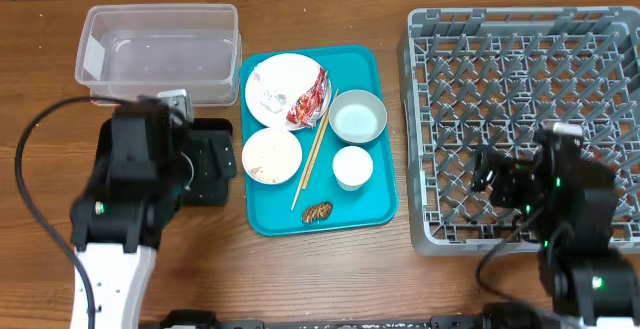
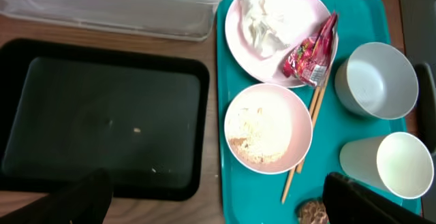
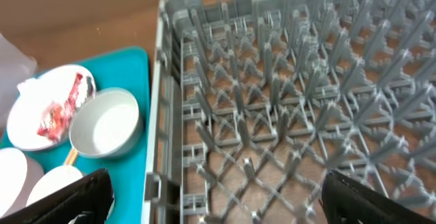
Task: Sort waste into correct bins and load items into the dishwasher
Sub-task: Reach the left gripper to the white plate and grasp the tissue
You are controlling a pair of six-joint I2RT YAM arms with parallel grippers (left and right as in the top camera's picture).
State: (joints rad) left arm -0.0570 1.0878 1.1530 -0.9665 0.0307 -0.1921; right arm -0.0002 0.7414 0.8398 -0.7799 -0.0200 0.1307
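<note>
Left pincer (image 2: 218, 198) apart, empty, by bin (image 2: 102, 115); right pincer (image 3: 214, 195) apart, over rack (image 3: 272, 81). Nothing sorted yet; all on tray (image 1: 375, 204). Risk: wrapper (image 2: 310, 54) touches chopsticks (image 2: 290, 180) (thin, loose); lifting it may drag them.

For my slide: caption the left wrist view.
Open left pincer above black tray and teal tray of dishes, chopsticks, wrapper.

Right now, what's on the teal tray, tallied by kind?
Plate: 1
Bowls: 2, pink bowl and grey bowl
Cup: 1
Chopstick pair: 1
Red wrapper: 1
Crumpled tissue: 1
Food scrap: 1
Total: 8
</note>
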